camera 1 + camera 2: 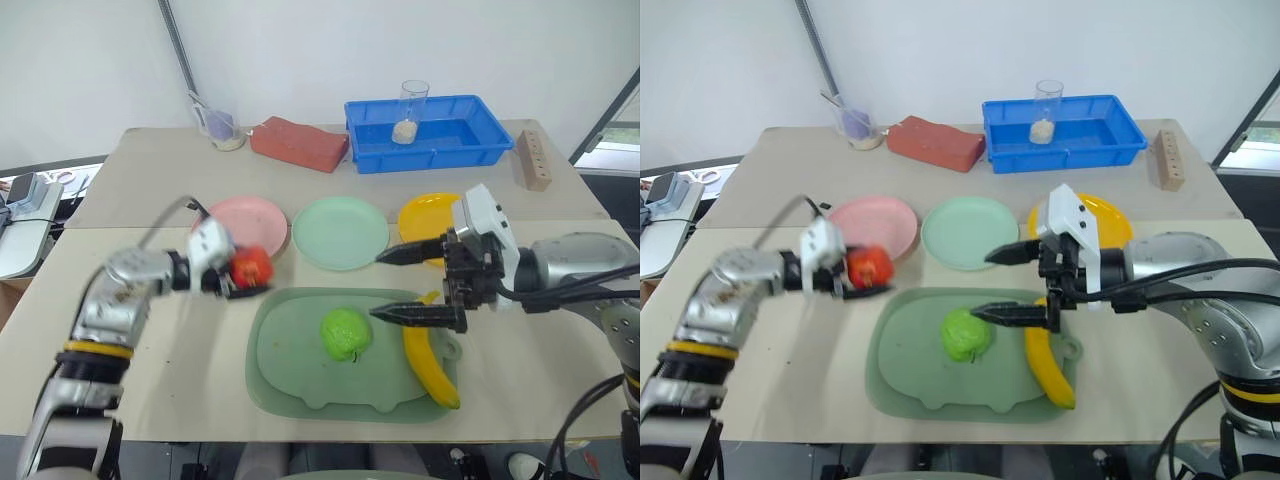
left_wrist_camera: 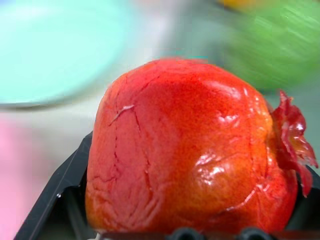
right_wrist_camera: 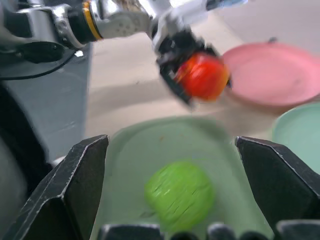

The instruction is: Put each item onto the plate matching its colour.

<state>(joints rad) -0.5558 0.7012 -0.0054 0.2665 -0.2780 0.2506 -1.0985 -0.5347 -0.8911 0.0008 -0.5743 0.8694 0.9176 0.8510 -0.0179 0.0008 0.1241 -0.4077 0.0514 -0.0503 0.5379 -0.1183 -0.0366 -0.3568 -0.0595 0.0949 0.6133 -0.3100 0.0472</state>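
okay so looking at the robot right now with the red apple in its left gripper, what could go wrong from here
The left gripper holds the red apple in the air beside the pink plate, not yet over it; released now, it could roll onto the table. The open right gripper hangs above the green apple and might knock it or the banana.

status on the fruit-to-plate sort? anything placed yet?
Nothing placed: pink plate, mint green plate and orange-yellow plate all hold no fruit. In hand: the left gripper is shut on the red apple, near the pink plate's edge, not yet set down. Left: green apple and banana lie on the green tray; the right gripper hovers open above them.
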